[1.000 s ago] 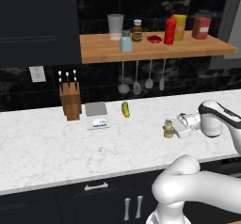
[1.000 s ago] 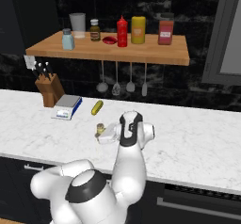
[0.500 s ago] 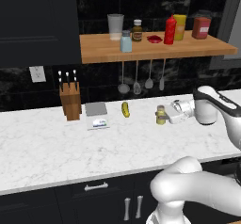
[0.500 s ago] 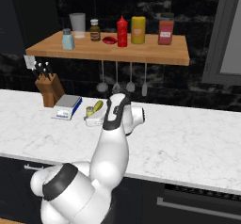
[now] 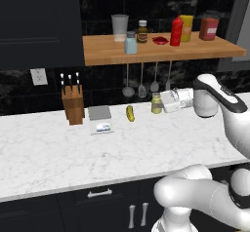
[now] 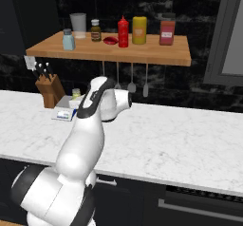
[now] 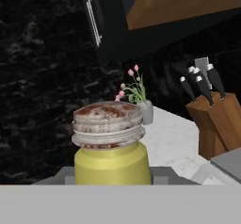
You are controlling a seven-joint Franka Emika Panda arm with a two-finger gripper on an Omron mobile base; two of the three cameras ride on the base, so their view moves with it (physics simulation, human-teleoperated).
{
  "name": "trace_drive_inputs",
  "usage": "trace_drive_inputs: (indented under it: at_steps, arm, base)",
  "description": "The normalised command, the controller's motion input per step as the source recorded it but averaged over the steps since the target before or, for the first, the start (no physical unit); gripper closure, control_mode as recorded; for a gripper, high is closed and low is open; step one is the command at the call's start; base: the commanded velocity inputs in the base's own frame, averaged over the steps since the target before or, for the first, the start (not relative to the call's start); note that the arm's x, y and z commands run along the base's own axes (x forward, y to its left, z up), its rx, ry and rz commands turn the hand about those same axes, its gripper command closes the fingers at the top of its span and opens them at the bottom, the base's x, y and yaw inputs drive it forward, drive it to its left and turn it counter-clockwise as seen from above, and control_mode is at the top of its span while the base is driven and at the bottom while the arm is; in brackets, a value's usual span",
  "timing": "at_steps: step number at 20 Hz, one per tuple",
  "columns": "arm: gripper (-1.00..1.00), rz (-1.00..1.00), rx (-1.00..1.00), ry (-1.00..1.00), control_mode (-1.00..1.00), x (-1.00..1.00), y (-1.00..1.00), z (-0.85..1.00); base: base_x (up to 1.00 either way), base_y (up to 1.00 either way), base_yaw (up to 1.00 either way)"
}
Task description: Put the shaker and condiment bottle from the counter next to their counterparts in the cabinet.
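Note:
My gripper [image 5: 164, 102] is shut on the shaker [image 5: 156, 103], an olive-yellow cylinder with a pinkish-tan top, held upright in the air above the counter [image 5: 49, 153] and below the cabinet [image 5: 107, 53]. In the hand view the shaker [image 7: 110, 145] is very close. From the right base view the shaker [image 6: 76, 93] peeks out behind my arm. The condiment bottle [image 5: 176, 31], slim and red, stands on the cabinet next to the wide yellow bottle [image 5: 186, 28]. The pale blue shaker [image 5: 130, 43] stands further left on the board.
The cabinet also carries a glass [image 5: 119, 27], a brown jar [image 5: 142, 31], a red dish [image 5: 159, 40] and a red boxy jar [image 5: 209, 29]. Utensils [image 5: 141, 82] hang under it. On the counter are a knife block [image 5: 73, 104], a grey box [image 5: 100, 112] and a yellow banana [image 5: 130, 113].
My arm has carried the shaker up off the counter and to the left, toward the wall under the cabinet. Everything else stays where it was.

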Motion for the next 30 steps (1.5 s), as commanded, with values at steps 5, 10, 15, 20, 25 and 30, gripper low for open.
trace_drive_inputs:
  at_steps: [5,10,15,20,25,30]
  arm:
    - [1.00,-0.09,0.00,-0.04,-1.00,0.00,0.49,0.69]
    - [1.00,-0.09,0.00,-0.05,-1.00,0.00,0.39,0.71]
    - [1.00,-0.10,0.00,-0.09,-1.00,0.00,0.28,0.75]
    - [1.00,-0.11,0.00,-0.09,-1.00,0.00,0.22,0.68]
    - [1.00,-0.13,0.00,-0.03,-1.00,0.00,0.10,0.46]
    - [1.00,-0.21,0.00,0.00,-1.00,0.00,0.00,0.05]
  base:
    - [0.00,0.00,0.00]
    - [0.00,0.00,0.00]
    - [0.00,0.00,0.00]
    - [0.00,0.00,0.00]
    - [0.00,0.00,0.00]
    - [0.00,0.00,0.00]
